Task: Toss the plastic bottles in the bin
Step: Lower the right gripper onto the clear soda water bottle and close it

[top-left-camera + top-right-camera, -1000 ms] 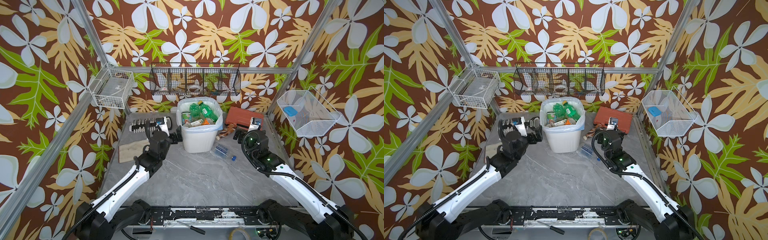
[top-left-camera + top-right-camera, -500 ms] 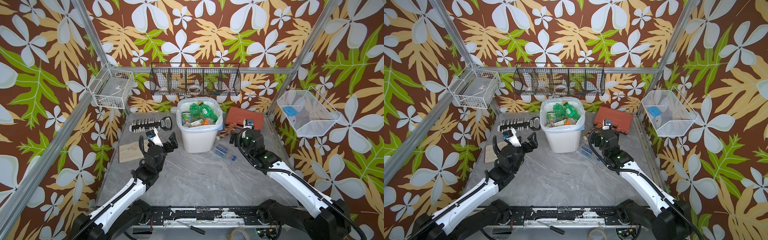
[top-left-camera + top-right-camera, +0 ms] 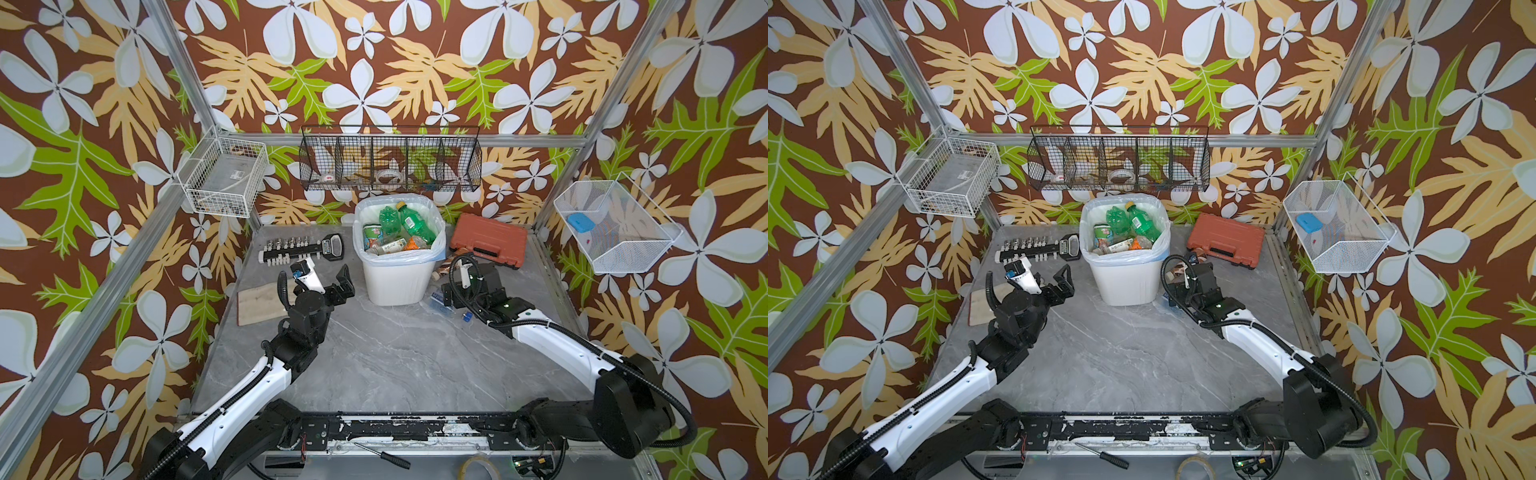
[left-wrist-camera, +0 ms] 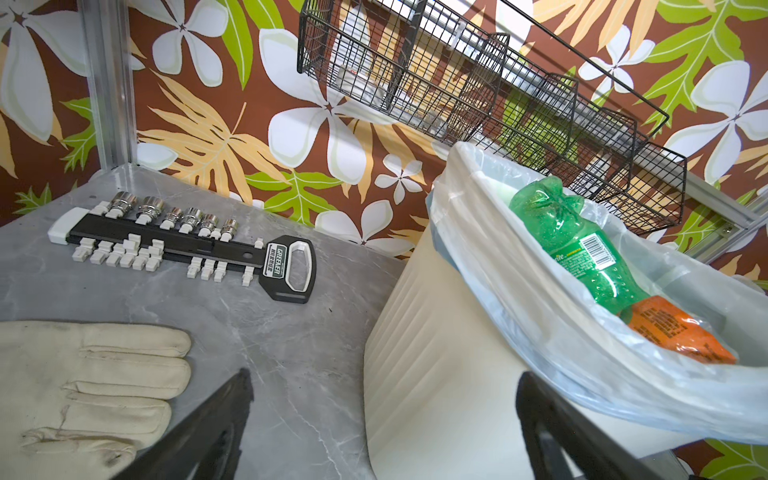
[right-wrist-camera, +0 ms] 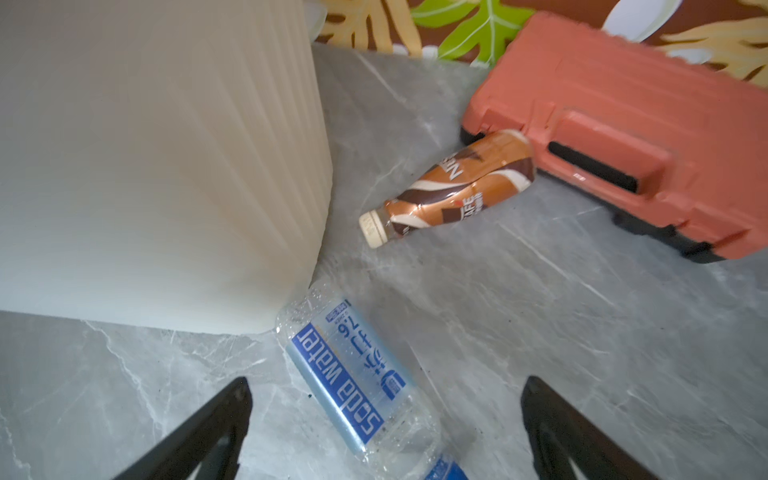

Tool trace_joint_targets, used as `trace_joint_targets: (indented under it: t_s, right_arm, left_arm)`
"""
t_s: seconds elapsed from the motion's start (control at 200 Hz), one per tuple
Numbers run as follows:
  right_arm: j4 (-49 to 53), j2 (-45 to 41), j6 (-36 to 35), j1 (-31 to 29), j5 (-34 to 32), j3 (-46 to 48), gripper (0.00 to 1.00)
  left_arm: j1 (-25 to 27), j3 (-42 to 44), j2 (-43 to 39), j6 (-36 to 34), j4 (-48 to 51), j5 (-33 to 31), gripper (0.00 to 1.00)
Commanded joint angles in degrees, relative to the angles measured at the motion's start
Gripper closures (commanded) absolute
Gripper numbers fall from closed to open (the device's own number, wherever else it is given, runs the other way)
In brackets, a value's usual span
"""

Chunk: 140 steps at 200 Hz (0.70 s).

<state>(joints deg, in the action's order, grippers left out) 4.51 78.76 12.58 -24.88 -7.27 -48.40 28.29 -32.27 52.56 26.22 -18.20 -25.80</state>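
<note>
**Counter (image 3: pixel 395 357), left to right**
- Glove (image 4: pixel 87 382): lying near left, no part of the task.
- Socket rail (image 3: pixel 297 250): lying far left, likewise.
- Left tool (image 4: pixel 385 376): hanging wide and empty, just left of the bin.
- Bin (image 3: pixel 395 282): standing far centre, with bottles (image 3: pixel 411 226) piling up close to its rim.
- Soda bottle (image 5: pixel 353 382): lying flat, its base touching the bin's near right corner.
- Right tool (image 5: pixel 386 384): hanging wide and empty over the soda bottle, jaws either side of it.
- Coffee bottle (image 5: pixel 453 187): lying farther back, its base against the case (image 3: pixel 488 239).

**Step in hand (judged):** the right tool is going for the soda bottle. It is best lowering squarely across the label, keeping the bin-side jaw off the bin wall, and lifting well over the full rim before letting go.

**Change over the last second:** the left tool is drawing back nearward from the bin's rim. The right tool is coming left from beside the case onto the soda bottle.
</note>
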Motion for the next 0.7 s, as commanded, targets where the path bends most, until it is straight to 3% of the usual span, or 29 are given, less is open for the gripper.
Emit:
trace_joint_targets:
  t_s: [0.0, 0.38, 0.696]
  right_arm:
    - [-1.5, 2.6, -1.3, 0.0, 2.3, -0.4, 0.0]
    - [-1.5, 14.0, -2.4, 0.0, 1.8, -4.9, 0.01]
    - [-2.7, 17.5, -1.9, 0.0, 3.1, -3.8, 0.06]
  left_arm:
    - [-0.2, 0.4, -0.6, -0.7, 0.0, -1.4, 0.0]
    - [-0.2, 1.1, -2.1, -1.2, 1.7, -2.6, 0.0]
    - [-0.2, 1.3, -1.8, -1.3, 1.9, -2.7, 0.0]
